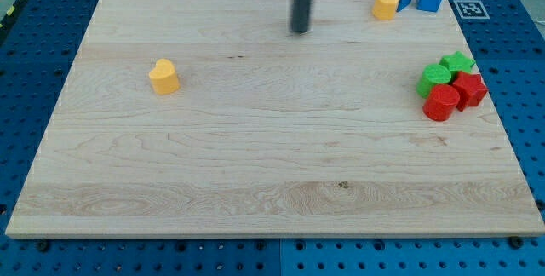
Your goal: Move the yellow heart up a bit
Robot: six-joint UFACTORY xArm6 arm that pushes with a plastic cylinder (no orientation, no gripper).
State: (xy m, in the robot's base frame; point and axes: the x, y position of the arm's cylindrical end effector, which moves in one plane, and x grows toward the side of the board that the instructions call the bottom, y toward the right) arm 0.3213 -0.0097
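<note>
you've got bright, even, diffuse overhead light, no hard shadows anywhere. wooden board (255, 140) is evenly lit with no glare; grain reads clearly. blocks throw only faint soft contact shadows, e.g. under the yellow heart (163, 77) at 9 o'clock. rod (301, 2) at 12 o'clock looks soft and slightly blurred, my tip (300, 31) edge indistinct. overall low resolution, mild softness. no obvious edge distortion.
</note>
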